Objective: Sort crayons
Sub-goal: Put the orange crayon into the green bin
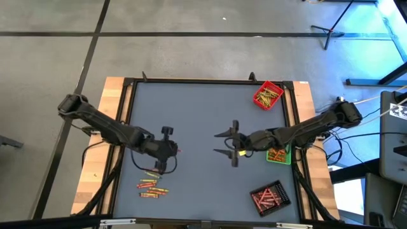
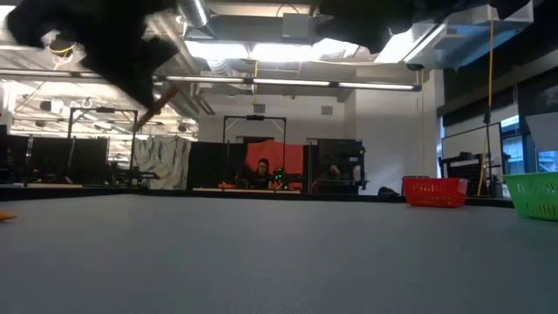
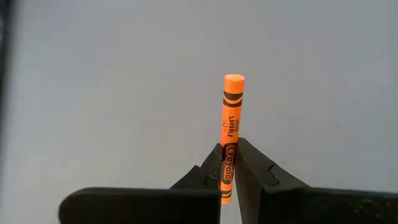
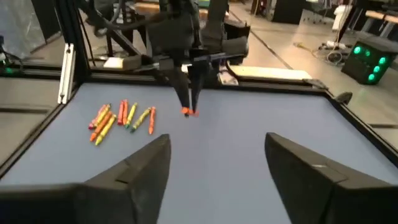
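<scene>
Left gripper (image 3: 229,180) is clamped on one orange crayon (image 3: 230,134), lifted off the table (image 1: 203,127) just above the loose pile of crayons (image 1: 151,186) at the near-left. The grip sits on the crayon's lower part, with most of its length sticking out past the tips. Risk: the paper wrapper is smooth and the stick is a thin cylinder, so it could pivot or slide between the narrow tips if the arm swings fast. The wax could also snap if it hits a tray wall.

The pile is a fan of red, orange, yellow and greenish sticks lying touching each other, so the next pick could catch two at once.

Right gripper (image 1: 227,144) hangs mid-table with its jaws spread and nothing in them. If this is a handover, a tip clash is the risk.

To the right are three trays, well apart from the pile: red tray (image 1: 268,95) far, green tray (image 1: 278,155) beside the right arm, and black tray (image 1: 269,196) near. All look like ribbed plastic baskets with crayons already inside. Drop into the wrong tray and the sort fails.
</scene>
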### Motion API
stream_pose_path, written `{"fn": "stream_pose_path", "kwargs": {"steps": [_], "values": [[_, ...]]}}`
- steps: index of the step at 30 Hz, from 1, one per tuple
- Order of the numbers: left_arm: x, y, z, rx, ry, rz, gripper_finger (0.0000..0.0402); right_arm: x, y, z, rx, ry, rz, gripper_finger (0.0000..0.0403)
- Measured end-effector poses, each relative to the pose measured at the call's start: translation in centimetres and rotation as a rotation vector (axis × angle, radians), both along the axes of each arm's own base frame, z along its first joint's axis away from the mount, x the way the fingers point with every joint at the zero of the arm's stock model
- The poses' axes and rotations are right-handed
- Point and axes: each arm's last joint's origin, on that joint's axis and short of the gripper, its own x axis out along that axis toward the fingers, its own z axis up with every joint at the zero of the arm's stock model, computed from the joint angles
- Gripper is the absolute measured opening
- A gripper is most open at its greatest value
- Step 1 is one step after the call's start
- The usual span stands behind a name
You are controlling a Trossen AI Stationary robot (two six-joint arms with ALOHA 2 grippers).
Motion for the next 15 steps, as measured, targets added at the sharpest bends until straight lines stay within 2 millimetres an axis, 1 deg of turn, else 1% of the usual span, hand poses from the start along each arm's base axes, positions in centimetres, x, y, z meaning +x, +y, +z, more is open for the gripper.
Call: {"fn": "stream_pose_path", "kwargs": {"steps": [3, 6, 11, 15], "values": [[0.4, -0.1, 0.8, -0.009, -0.176, -0.042, 0.0009, 0.4, 0.1, -0.2, -0.043, -0.023, 0.010, 0.0284], [1.0, -0.2, 0.9, -0.005, -0.314, -0.099, 0.0009, 0.9, 0.3, -0.3, -0.076, -0.058, 0.017, 0.0293], [2.2, -0.2, 1.1, 0.012, -0.554, -0.163, 0.0010, 1.6, 0.5, -0.7, -0.124, -0.106, 0.026, 0.0285], [3.2, 0.4, 1.4, 0.016, -0.674, -0.185, 0.0010, 2.3, 0.8, -1.2, -0.160, -0.161, 0.074, 0.0271]]}}
